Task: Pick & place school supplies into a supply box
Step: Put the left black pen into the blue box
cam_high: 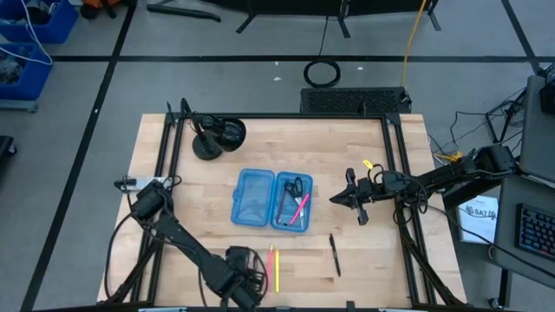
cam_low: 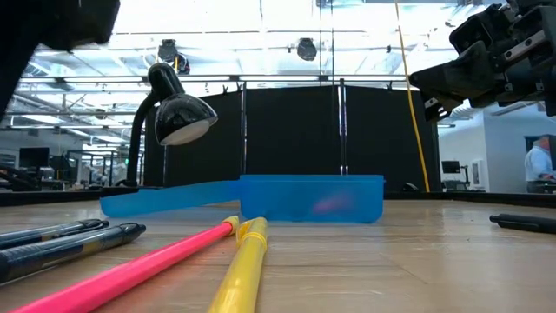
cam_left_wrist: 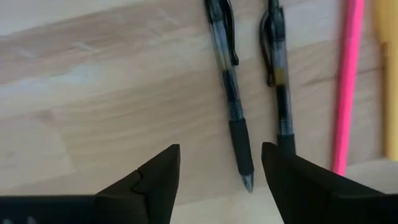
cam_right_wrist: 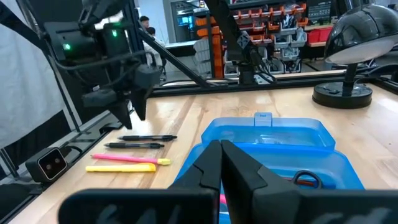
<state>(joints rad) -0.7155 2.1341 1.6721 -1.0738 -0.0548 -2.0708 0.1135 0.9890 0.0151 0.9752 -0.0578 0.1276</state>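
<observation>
The open light-blue supply box [cam_high: 269,199] lies flat mid-table, and its right half holds scissors [cam_high: 295,186] and a pink pen [cam_high: 299,208]. Two black pens [cam_left_wrist: 233,93] lie side by side near the table's near edge, with a pink pen [cam_left_wrist: 348,81] and a yellow pen [cam_left_wrist: 388,74] on their right. Another black pen [cam_high: 334,254] lies alone farther right. My left gripper [cam_left_wrist: 221,174] hovers open just above the two black pens, fingers pointing down. My right gripper [cam_right_wrist: 221,146] is shut and empty, raised at the box's right side.
A black desk lamp [cam_high: 217,134] stands at the table's far left, behind the box. A black frame rail [cam_high: 395,173] runs along the table's right side under my right arm. Bare wood [cam_high: 373,251] lies to the right of the lone black pen.
</observation>
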